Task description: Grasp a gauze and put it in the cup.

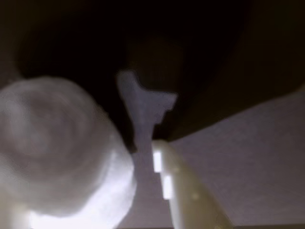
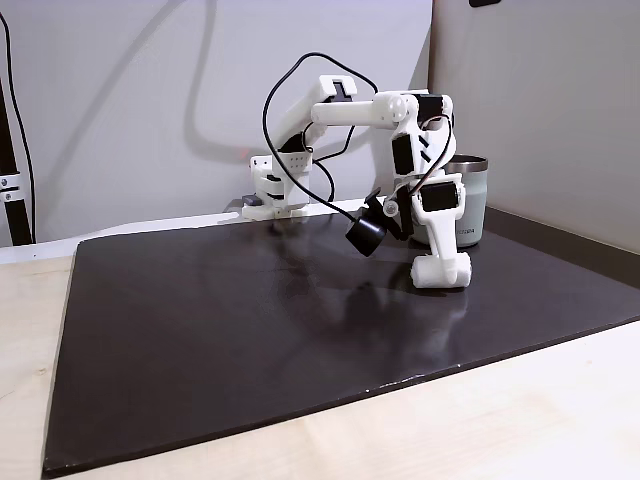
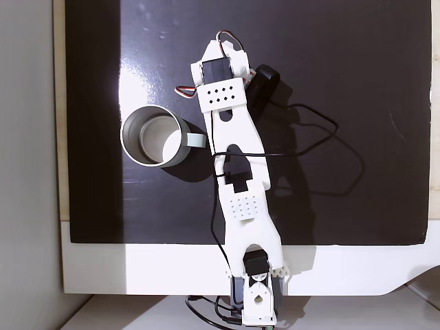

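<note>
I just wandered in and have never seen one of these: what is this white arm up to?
The white arm reaches down to the black mat, its gripper low beside a pale green cup. In the wrist view a white gauze roll sits right at the gripper's fingers; they have not yet closed on it. The cup looks empty from above.

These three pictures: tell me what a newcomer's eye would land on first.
The white arm stands out first, stretched over the black mat in both fixed views, with its gripper lowered to the mat. Next comes the cup, upright and empty beside the arm, near the mat's left edge in the fixed view from above. In the wrist view, the gauze looms blurred and bright at lower left, against a finger.
</note>
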You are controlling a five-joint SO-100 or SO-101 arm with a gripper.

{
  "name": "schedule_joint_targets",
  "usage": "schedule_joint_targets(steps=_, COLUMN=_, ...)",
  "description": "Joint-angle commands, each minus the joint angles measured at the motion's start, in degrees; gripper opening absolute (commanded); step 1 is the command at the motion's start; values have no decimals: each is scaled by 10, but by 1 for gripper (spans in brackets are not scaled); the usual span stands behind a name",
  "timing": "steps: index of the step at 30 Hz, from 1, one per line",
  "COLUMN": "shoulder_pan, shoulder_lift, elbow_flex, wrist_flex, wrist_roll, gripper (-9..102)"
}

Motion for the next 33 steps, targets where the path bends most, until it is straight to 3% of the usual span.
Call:
schedule_joint_targets(steps=1, shoulder_pan=5, shoulder_lift=-1, elbow_flex=-28, wrist_flex=5, wrist_roll=4, gripper=18)
schedule_joint_targets(steps=6, shoulder_pan=14, shoulder_lift=-1, elbow_flex=-40, wrist_flex=10, wrist_roll=-1, gripper=0)
schedule_joint_targets(steps=14, shoulder_pan=25, shoulder_lift=76, elbow_flex=-24, wrist_flex=30, wrist_roll=4, gripper=0)
schedule_joint_targets(steps=25, shoulder_pan=-2, shoulder_lift=331, elbow_flex=111, wrist_flex=36, wrist_roll=-17, gripper=0)
schedule_joint_targets(steps=33, shoulder_pan=-88, shoulder_lift=478, elbow_flex=219, wrist_flex=73, wrist_roll=-59, gripper=0)
